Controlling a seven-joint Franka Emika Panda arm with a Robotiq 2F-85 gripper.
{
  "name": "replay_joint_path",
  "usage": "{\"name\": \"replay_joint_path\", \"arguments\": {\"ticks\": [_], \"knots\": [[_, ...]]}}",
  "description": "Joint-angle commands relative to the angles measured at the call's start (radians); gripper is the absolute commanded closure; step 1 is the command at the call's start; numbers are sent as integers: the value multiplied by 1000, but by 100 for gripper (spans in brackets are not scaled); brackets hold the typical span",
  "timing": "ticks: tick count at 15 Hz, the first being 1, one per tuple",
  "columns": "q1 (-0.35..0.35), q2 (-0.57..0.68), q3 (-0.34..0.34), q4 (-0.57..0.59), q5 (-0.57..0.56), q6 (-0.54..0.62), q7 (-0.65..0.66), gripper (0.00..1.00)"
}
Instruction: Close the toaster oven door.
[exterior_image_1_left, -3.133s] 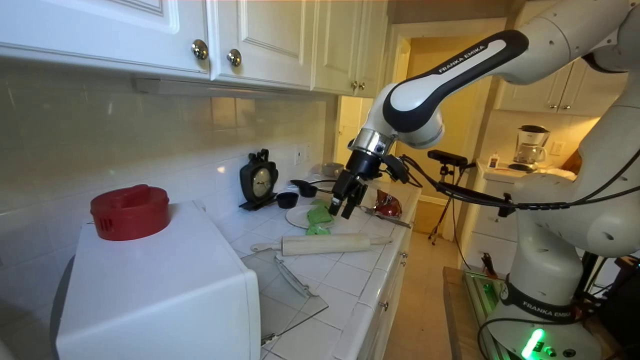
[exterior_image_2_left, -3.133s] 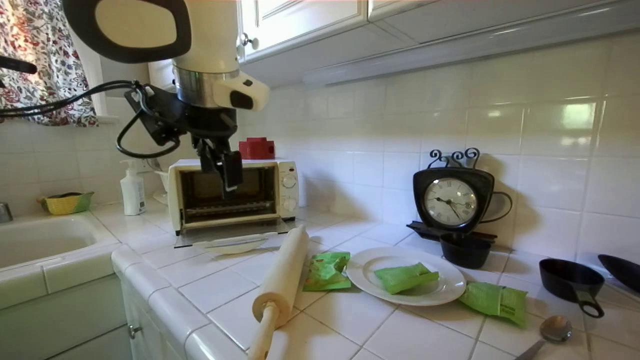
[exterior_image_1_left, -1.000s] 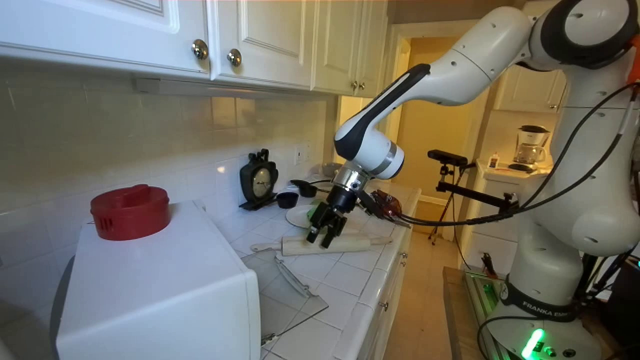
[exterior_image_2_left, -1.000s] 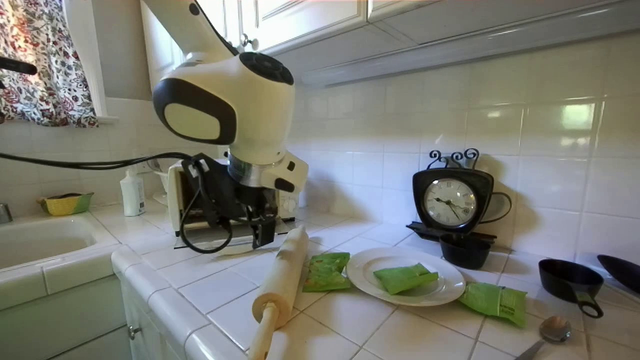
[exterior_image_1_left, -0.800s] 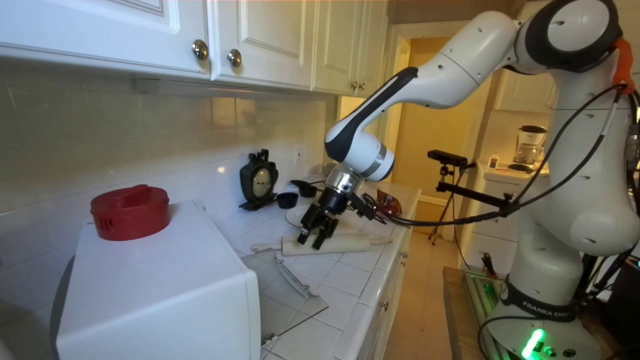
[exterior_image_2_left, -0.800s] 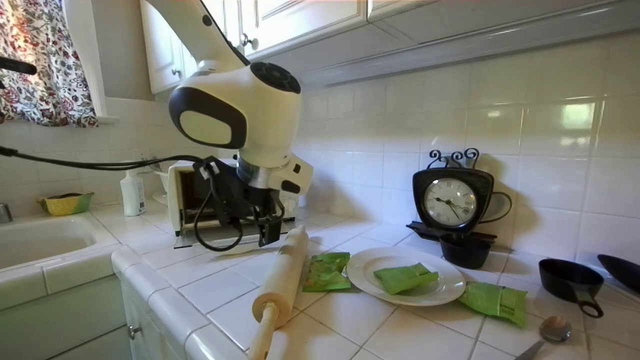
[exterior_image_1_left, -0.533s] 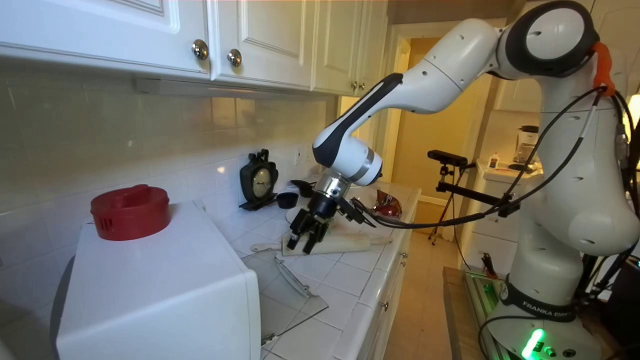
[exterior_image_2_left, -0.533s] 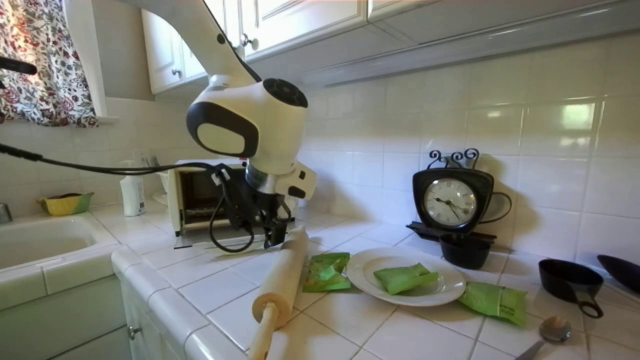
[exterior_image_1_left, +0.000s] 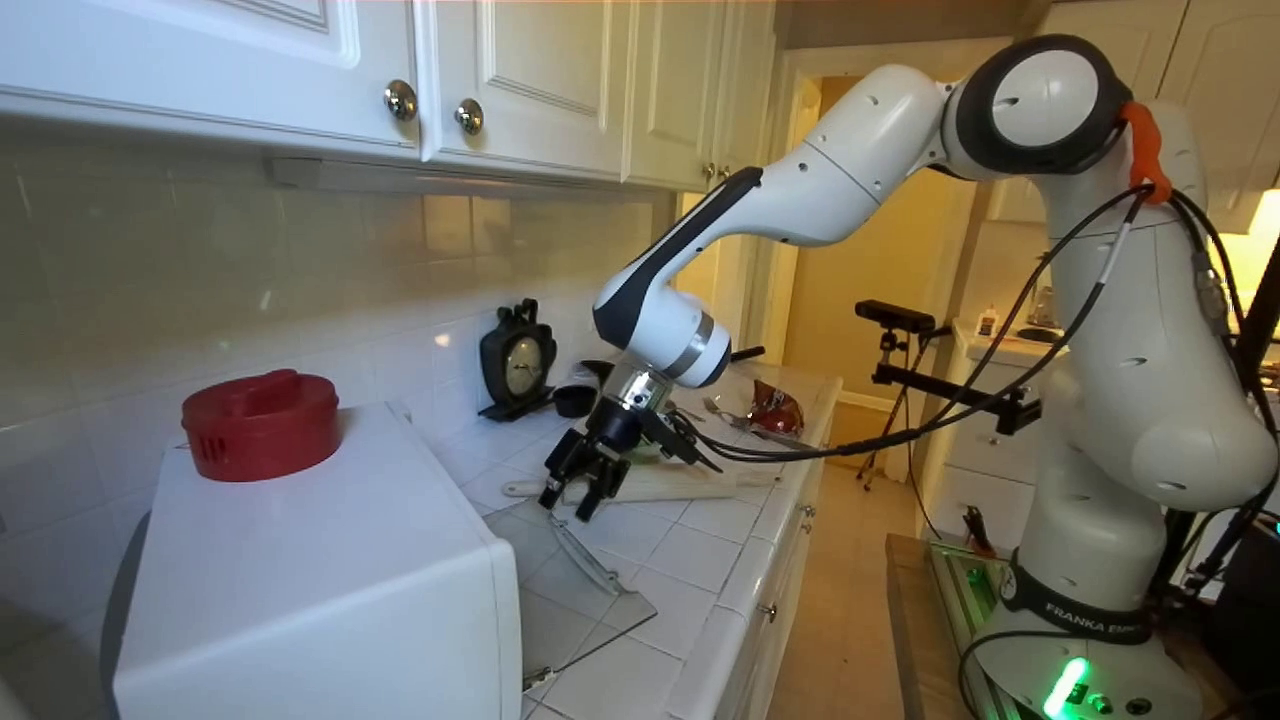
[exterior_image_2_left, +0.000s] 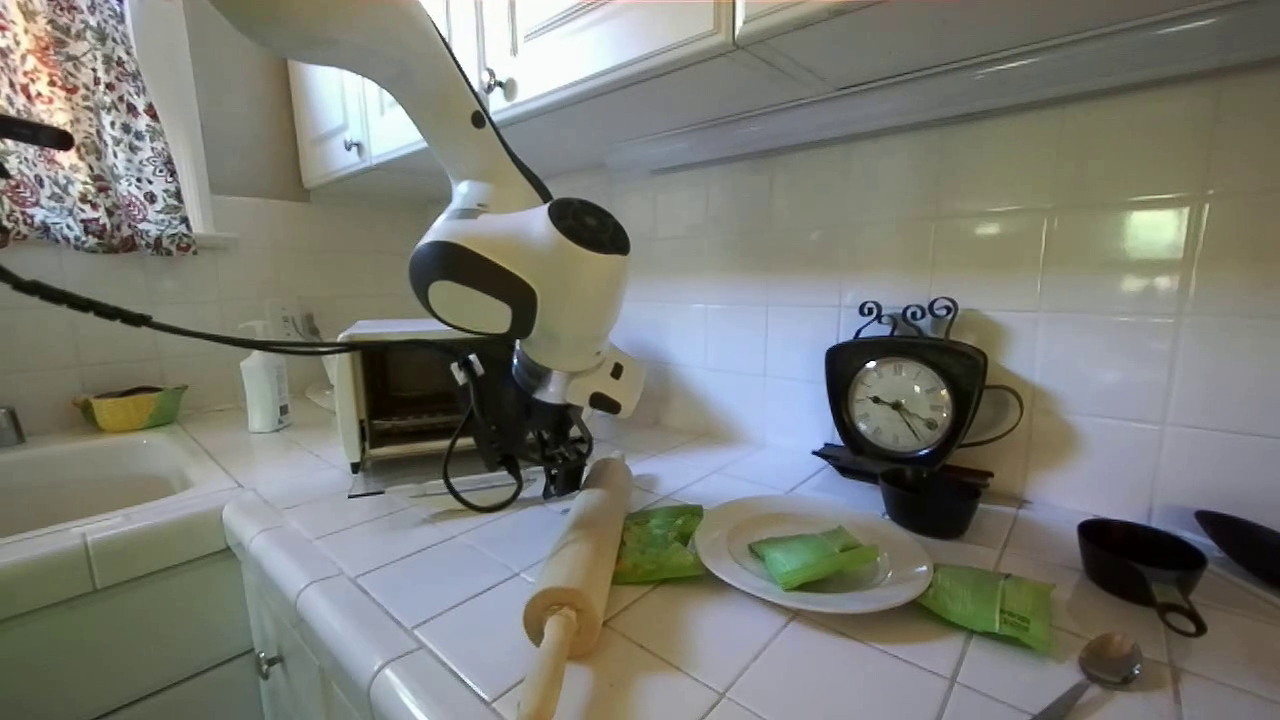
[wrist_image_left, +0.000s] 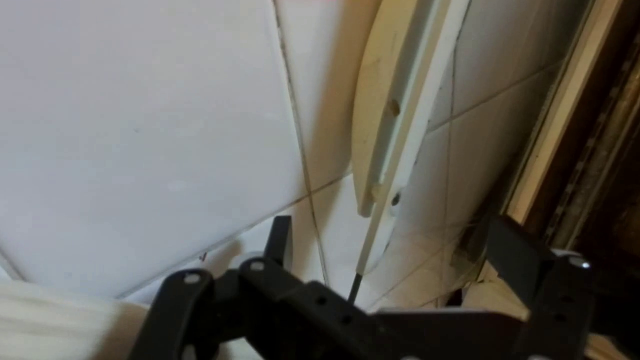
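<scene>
Wrist view: your black two-fingered gripper (wrist_image_left: 392, 245) is hanging near one end of the thin, curved, cream-coloured handle (wrist_image_left: 372, 110) on the flat, rectangular, greyish glass toaster oven door (exterior_image_1_left: 560, 615). In an exterior view, that door is lying folded down over the white tiled countertop (exterior_image_1_left: 695, 555), to the right of the large, plain, white, box-shaped toaster oven (exterior_image_1_left: 320, 560). The step in hand is looking like lining up with the handle; the closing itself is not yet beginning. Your next move is probably calling for a finger beneath the handle or the door's free edge, then a lift and swing up towards the oven's face. Your jaws are standing wide apart and gripping nothing; in the wrist view, the door's edge is pointing into the gap between them. No view is settling whether a fingertip is touching the door. Just beside the gripper, the pale, cylindrical wooden rolling pin (exterior_image_2_left: 585, 550) is lying close enough to be risking a knock.
</scene>
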Motion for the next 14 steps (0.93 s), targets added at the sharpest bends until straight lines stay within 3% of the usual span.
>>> {"name": "replay_joint_path", "arguments": {"ticks": [1, 4, 14], "knots": [[-12, 42, 28, 44, 46, 34, 6, 0], [-12, 37, 42, 50, 86, 52, 1, 0], [-18, 11, 55, 55, 358, 11, -207, 0]]}}
